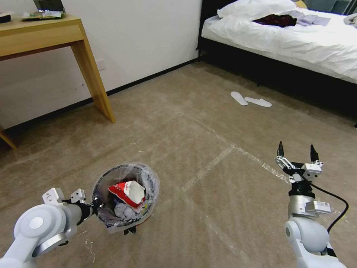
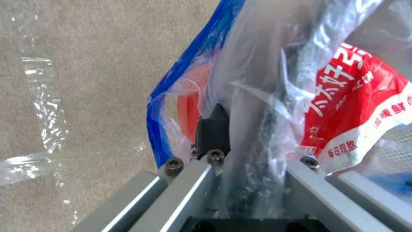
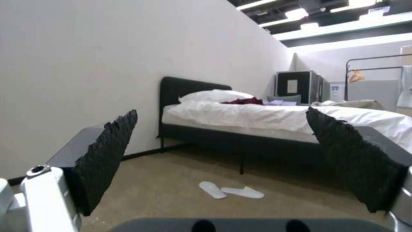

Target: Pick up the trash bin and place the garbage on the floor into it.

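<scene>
- Left gripper (image 1: 97,204) at lower left of head view, clamped on the near rim of the trash bin (image 1: 125,197); left wrist view shows one black fingertip (image 2: 213,127) outside the rim, pressed against the clear plastic bag (image 2: 262,96) folded over it, the bin wall pinched between the two sides of the claw
- Trash bin tilted, mouth turned up toward the head camera; red lower body just visible under the rim; whether its base touches the floor (image 1: 208,130) or hangs just above it, cannot tell
- Garbage (image 1: 128,193) inside the bin: a red-and-white crushed paper bag on top, white crumpled paper beneath it; in the left wrist view the paper bag's red side with white printed characters lies against the bag, just beside the gripper
- A blue strip runs along the bag's edge on the bin's outer side in the left wrist view
- Right gripper (image 1: 297,153) at lower right of head view, raised above the carpet, well apart from the bin; fingers spread wide, nothing between them; right wrist view shows both serrated black pads (image 3: 107,154) far apart
- Clear tape lines (image 1: 208,167) cross the carpet between the two arms
- Wooden table (image 1: 48,37) against the wall, far left
- Pair of white slippers (image 1: 250,99) on the carpet, farther out, near the bed (image 1: 297,41)
- Bed has white bedding, a dark frame, and a dark red cloth lying on top
</scene>
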Robot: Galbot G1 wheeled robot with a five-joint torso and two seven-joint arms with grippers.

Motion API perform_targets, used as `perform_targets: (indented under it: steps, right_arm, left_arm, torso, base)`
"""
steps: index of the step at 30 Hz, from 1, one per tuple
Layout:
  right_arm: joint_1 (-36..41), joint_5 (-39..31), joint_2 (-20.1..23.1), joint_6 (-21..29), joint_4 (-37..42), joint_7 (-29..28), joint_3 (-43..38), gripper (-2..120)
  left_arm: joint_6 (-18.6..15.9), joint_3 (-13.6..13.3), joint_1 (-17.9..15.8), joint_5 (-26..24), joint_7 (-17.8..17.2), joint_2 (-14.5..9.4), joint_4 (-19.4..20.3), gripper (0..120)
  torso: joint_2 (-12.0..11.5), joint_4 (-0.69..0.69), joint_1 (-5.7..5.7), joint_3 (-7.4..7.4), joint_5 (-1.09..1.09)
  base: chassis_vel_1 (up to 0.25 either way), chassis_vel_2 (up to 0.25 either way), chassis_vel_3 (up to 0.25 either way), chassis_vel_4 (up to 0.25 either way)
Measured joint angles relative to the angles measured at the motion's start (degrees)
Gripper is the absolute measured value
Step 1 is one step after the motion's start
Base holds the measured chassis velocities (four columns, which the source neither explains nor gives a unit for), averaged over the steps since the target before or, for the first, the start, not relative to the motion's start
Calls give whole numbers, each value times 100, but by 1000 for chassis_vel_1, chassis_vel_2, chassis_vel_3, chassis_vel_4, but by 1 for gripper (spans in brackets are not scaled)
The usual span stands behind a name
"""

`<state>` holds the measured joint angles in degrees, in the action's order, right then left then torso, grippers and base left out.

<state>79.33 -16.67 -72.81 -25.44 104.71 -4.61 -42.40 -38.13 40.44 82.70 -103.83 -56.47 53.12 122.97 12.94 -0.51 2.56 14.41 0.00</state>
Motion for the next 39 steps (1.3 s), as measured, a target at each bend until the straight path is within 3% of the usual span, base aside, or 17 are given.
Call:
perform_targets:
  steps: [9, 39]
  right_arm:
    - [-54, 101, -100, -154, -93, 90, 90, 100]
    - [-147, 312, -246, -311, -471, 162, 180, 100]
  left_arm:
    - [7, 172, 15, -151, -76, -85, 95, 0]
    - [51, 52, -60, -71, -70, -67, 48, 0]
  torso:
    - [0, 0, 1, 0, 1]
    - [0, 1, 1, 0, 2]
  base:
    - [0, 0, 0, 0]
    - [-64, 66, 66, -71]
